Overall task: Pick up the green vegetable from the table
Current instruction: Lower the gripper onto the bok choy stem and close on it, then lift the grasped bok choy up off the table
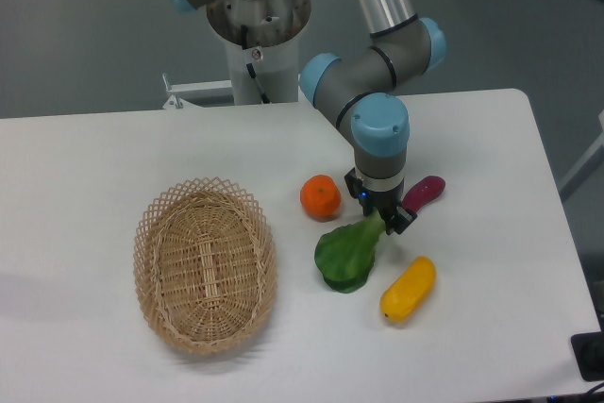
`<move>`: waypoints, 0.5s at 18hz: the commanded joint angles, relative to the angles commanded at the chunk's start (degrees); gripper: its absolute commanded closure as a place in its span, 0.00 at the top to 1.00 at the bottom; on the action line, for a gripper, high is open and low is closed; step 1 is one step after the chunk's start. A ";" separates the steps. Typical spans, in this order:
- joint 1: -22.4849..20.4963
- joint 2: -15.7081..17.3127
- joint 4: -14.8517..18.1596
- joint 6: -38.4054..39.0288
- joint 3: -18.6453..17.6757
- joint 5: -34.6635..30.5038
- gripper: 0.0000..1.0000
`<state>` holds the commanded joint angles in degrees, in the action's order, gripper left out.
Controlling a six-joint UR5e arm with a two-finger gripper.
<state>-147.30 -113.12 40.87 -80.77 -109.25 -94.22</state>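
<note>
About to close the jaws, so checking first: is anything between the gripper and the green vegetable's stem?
Nothing visible is. The gripper sits right at the pale stem end of the green vegetable. The orange, purple vegetable and yellow vegetable all lie off to the sides.

- One fixed camera, mounted high, looks steeply down across the table (113, 158) toward the robot's base (257, 35) at the far edge.
- Medium distance: nearly the whole tabletop fits, floor beyond the base.
</note>
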 joint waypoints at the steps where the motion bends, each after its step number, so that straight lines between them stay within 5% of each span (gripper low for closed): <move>1: 0.00 0.09 0.00 0.17 0.26 0.00 0.35; 9: -0.97 2.54 0.79 0.35 2.11 2.19 0.35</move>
<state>-148.27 -110.57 41.66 -80.42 -107.14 -92.03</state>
